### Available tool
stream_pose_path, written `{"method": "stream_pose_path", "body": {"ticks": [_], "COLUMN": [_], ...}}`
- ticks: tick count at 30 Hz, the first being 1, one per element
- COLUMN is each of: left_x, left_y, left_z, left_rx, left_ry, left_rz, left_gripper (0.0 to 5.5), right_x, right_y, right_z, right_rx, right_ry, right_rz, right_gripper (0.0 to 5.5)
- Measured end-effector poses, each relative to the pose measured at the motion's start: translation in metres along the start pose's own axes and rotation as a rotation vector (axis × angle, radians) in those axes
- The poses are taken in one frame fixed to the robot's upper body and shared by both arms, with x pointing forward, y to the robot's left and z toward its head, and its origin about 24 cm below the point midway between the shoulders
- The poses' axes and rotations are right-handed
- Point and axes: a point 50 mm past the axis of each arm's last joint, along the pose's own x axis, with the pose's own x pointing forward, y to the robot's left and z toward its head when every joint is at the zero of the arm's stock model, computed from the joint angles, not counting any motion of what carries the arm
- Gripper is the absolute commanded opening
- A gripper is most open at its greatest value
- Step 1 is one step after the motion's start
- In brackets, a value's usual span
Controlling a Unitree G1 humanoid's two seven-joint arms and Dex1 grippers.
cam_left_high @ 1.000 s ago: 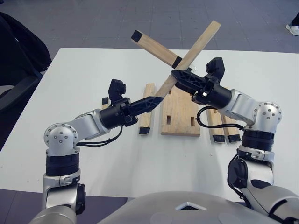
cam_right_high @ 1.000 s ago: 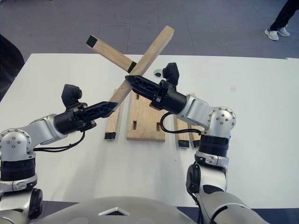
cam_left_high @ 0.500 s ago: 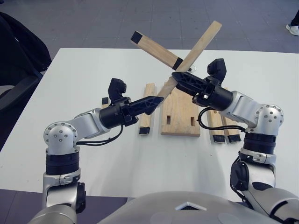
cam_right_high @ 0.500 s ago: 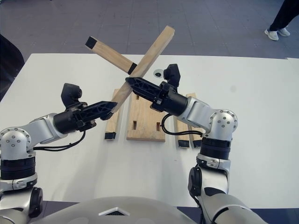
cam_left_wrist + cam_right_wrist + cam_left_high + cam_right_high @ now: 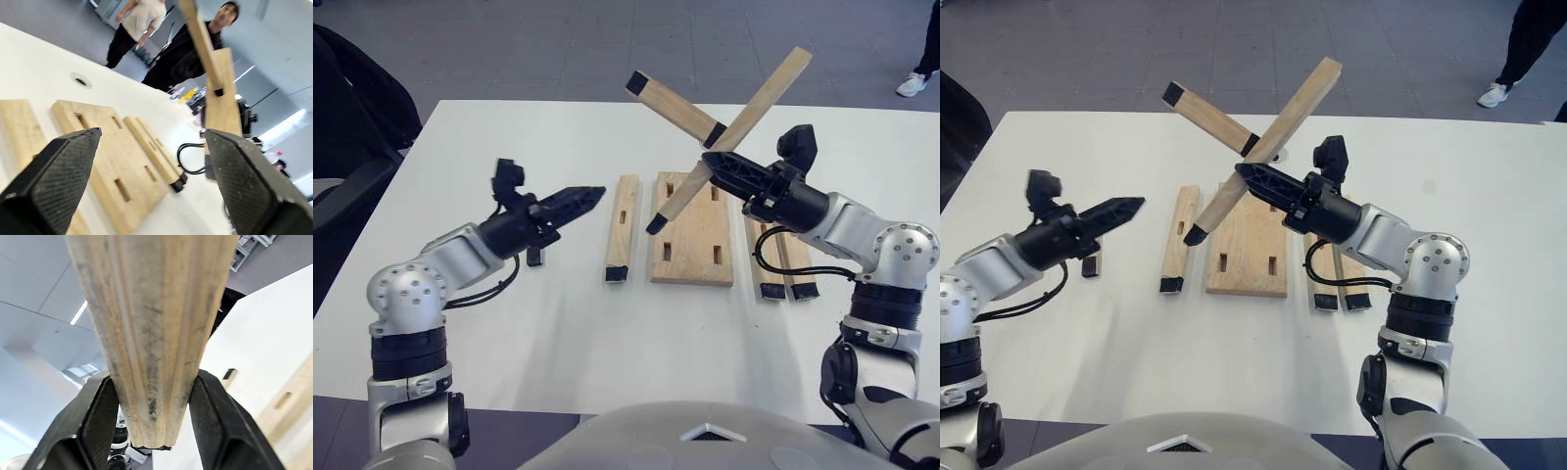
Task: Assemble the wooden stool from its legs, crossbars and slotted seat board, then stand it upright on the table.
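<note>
A pale wooden leg and a shorter crossbar with black caps are joined in a T and held up off the table [image 5: 558, 333], clamped in the right claw [image 5: 717, 162] just beside the joint. The longer one slants down past the claw tip over the slotted seat board [image 5: 690, 245]. That board lies flat below the right claw, with two bars [image 5: 781, 266] side by side under the claw's wrist; a single leg [image 5: 623, 227] lies flat between the board and the left claw [image 5: 592, 194], and a short dark-ended piece [image 5: 534, 257] lies near the left claw's base.
</note>
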Motion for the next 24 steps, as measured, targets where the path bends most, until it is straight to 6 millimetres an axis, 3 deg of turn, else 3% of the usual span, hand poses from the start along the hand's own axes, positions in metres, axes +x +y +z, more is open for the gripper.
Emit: {"method": "stream_pose_path", "body": {"ticks": [5,10,14,20,24], "left_x": [0.032,0.069,0.084,0.101,0.102], "left_y": [-0.005,-0.019,-0.021,-0.022,-0.022], "left_z": [-0.031,-0.055,-0.076,-0.071,-0.07], "left_rx": [0.441,0.966,1.101,1.329,1.428], "left_ry": [0.188,0.342,0.426,0.444,0.481], "left_rz": [0.06,-0.013,-0.024,-0.013,-0.021], "left_gripper": [3.57,3.57,3.57,3.57,3.57], "right_x": [-0.019,-0.029,-0.027,-0.026,-0.026], "right_y": [-0.007,-0.008,-0.002,-0.001,-0.001], "right_z": [0.011,0.024,0.022,0.021,0.02], "right_rx": [-0.115,-0.243,-0.282,-0.285,-0.282], "right_ry": [-0.017,-0.041,-0.007,-0.007,-0.007], "right_rz": [-0.114,-0.17,-0.134,-0.126,-0.123], "right_gripper": [2.03,2.03,2.03,2.03,2.03]}}
